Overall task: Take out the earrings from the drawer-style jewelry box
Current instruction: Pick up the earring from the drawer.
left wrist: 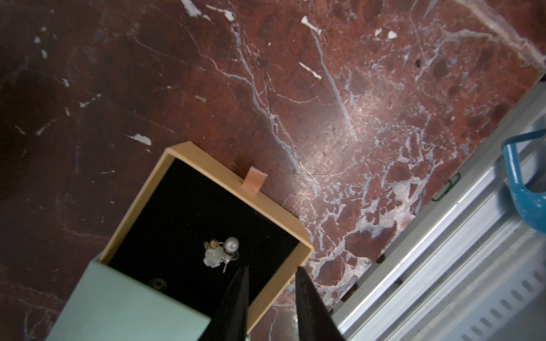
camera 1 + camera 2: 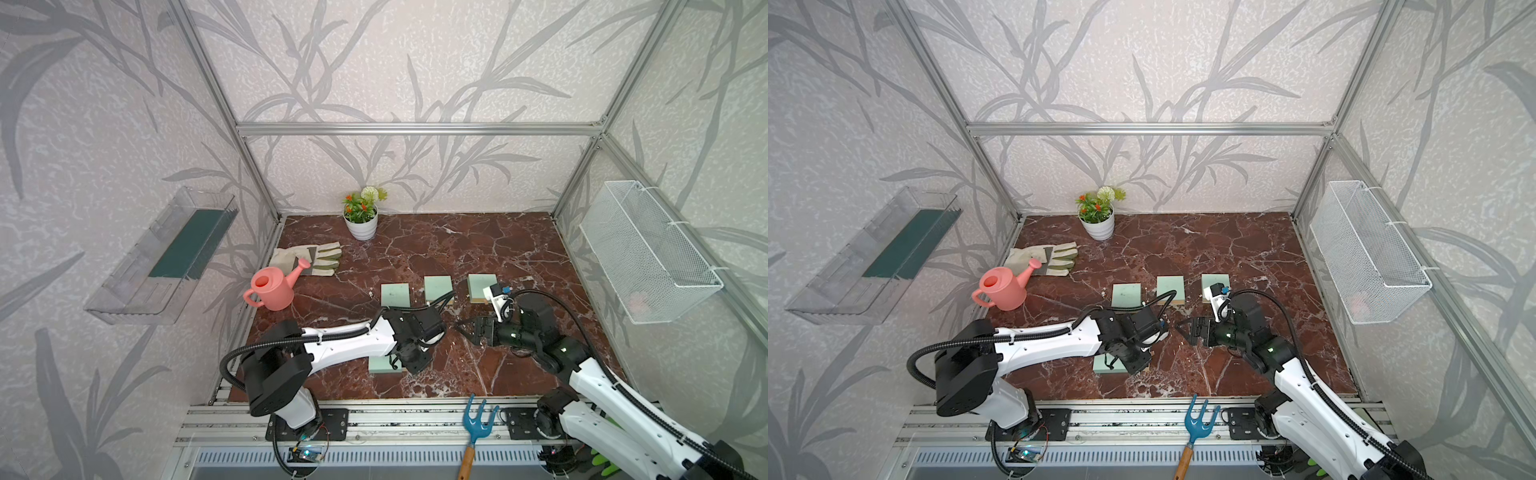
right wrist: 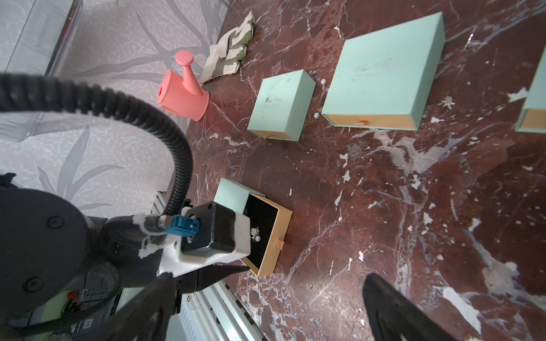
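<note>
Earrings (image 1: 221, 254) lie clustered on the black lining inside the pulled-out drawer (image 1: 274, 203): tiny, likely light, slippery, easily bent; best pinched at the pearl (image 1: 232, 244). Left claw (image 1: 271, 268) hangs narrowly parted, empty, over the drawer beside them; right claw (image 2: 465, 330) gapes wide, well apart. Thin posts (image 1: 225, 267) blur together.

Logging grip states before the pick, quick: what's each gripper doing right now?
Left gripper: open, empty, over the drawer beside the earrings.
Right gripper: wide open, empty.

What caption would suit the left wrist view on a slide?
Left hand, jaws apart and empty, poised beside the earrings on the black lining of the drawer pulled from its mint-green sleeve.
</note>
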Motion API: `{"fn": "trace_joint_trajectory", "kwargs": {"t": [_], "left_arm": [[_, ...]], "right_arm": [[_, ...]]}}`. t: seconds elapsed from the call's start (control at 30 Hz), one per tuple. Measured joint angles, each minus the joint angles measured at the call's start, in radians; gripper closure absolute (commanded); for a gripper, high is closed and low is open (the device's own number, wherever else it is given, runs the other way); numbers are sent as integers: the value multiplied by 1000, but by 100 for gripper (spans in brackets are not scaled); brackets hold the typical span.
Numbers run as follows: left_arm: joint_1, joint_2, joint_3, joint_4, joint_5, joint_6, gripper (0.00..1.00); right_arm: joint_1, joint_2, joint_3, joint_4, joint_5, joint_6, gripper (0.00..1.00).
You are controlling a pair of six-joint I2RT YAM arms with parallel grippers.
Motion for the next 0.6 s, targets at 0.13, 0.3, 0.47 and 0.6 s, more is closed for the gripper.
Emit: {"fn": "trace_joint_trajectory", "kwargs": {"t": [0.13, 0.3, 0.47, 0.6], "left_arm": [[0, -1, 0, 26, -45, 25, 70], [0, 3, 0, 33, -76, 58, 71], [0, 8, 0, 32, -79, 75, 72], [0, 31, 0, 32, -79, 80, 73]], "right_arm": [[-2, -5, 0, -3, -5, 0, 1], [-6, -6, 0, -5, -6, 0, 1], [-10, -7, 0, -9, -12, 0, 1], [-13, -9, 0, -12, -14, 0, 1]]}}
